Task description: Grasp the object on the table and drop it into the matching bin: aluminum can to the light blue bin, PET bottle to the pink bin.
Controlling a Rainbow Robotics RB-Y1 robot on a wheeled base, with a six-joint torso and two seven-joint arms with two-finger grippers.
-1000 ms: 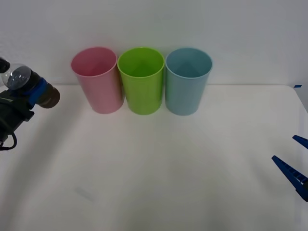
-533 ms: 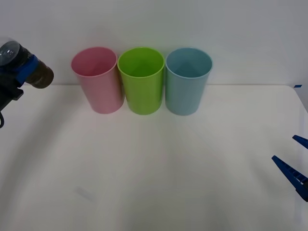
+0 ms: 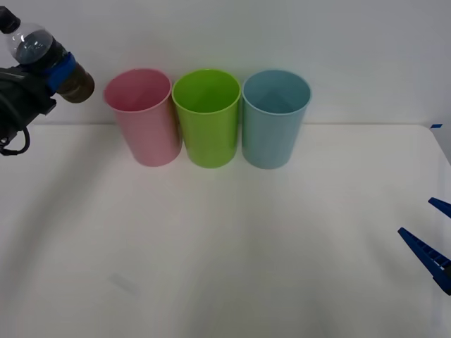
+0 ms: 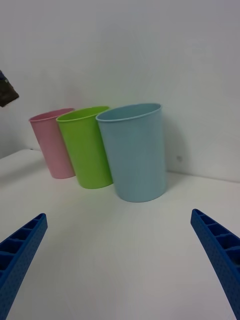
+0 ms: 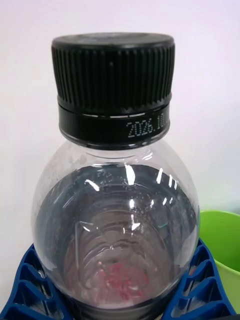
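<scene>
Beside pink bin (image 3: 143,116): left claw (image 3: 53,74) clamping PET bottle (image 3: 46,60).

You have a pink bin (image 3: 144,116), a lime green bin (image 3: 208,116) and a light blue bin (image 3: 274,116) in a row on a plain white desk (image 3: 232,239) against a white wall. The PET bottle (image 5: 117,220) is clear with dark brown liquid and a ridged black cap (image 5: 114,87) printed in white digits. Your left gripper (image 3: 51,74) and right gripper (image 4: 120,265) both have blue ribbed fingers.
</scene>
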